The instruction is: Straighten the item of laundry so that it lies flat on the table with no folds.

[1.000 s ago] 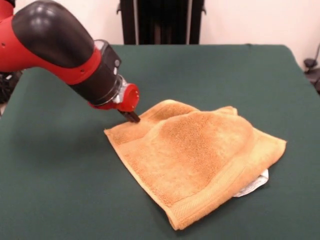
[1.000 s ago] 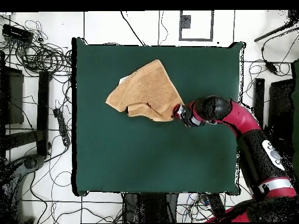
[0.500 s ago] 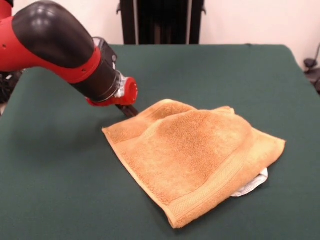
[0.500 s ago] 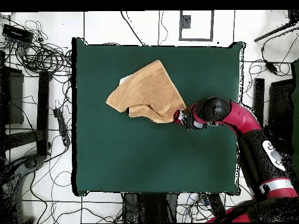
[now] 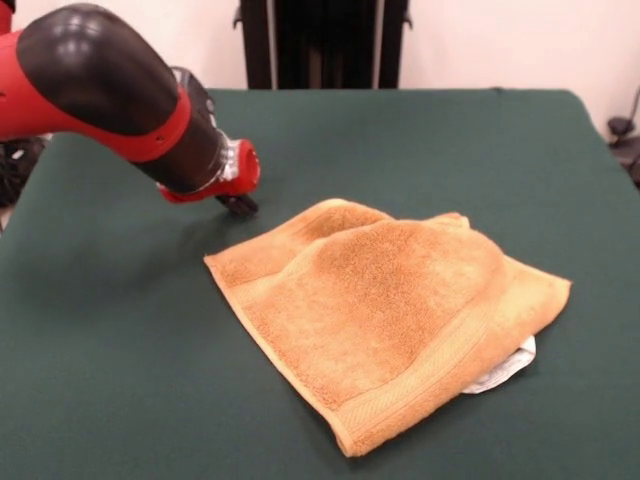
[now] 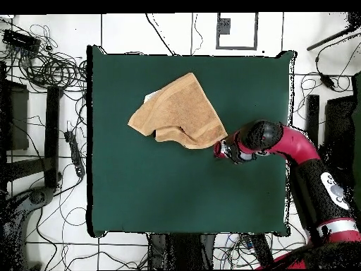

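One camera sits low across the table (image 5: 420, 140), close in, facing me, so only part of the green top shows. The other hangs high above, looking straight down on the whole table (image 6: 183, 197) and surrounding floor. Both share the towel (image 5: 385, 300) and my tool (image 5: 238, 203)

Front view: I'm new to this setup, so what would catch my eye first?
An orange towel lies folded over itself mid-table, a white label peeking from under its edge. The red and black arm leans in beside it, its gripper just off the towel's corner, over the green table.
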{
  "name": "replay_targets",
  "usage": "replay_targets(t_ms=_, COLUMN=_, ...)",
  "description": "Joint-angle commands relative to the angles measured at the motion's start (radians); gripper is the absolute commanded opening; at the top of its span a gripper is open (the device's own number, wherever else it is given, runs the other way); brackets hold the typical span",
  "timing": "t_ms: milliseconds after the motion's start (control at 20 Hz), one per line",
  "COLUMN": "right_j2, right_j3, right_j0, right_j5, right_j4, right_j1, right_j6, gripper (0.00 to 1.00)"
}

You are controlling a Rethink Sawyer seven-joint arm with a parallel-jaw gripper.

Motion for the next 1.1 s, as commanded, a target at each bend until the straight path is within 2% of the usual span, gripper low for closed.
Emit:
replay_targets(t_ms=50, right_j2=-0.023, right_j3=-0.008, right_j0=-0.024, right_j5=0.069, right_j4=-0.122, right_j1=-0.023, right_j6=-0.418, gripper=0.00)
replay_targets(t_ms=250, right_j2=-0.035, right_j3=0.015, right_j0=-0.042, right_j5=0.064, right_j4=-0.108, right_j1=-0.021, right_j6=-0.406, gripper=0.00)
replay_targets(t_ms=450, right_j2=-0.027, right_j3=0.096, right_j0=-0.064, right_j5=-0.017, right_j4=-0.052, right_j1=-0.035, right_j6=-0.289, gripper=0.00)
replay_targets(t_ms=700, right_j2=0.024, right_j3=0.150, right_j0=-0.069, right_j5=-0.013, right_j4=0.043, right_j1=-0.067, right_j6=-0.183, gripper=0.00)
replay_targets(t_ms=900, right_j2=0.075, right_j3=0.119, right_j0=-0.018, right_j5=0.028, right_j4=0.143, right_j1=-0.070, right_j6=-0.106, gripper=0.00)
replay_targets(t_ms=1100, right_j2=0.064, right_j3=0.064, right_j0=0.039, right_j5=0.017, right_j4=0.228, right_j1=-0.038, right_j6=-0.019, gripper=0.00)
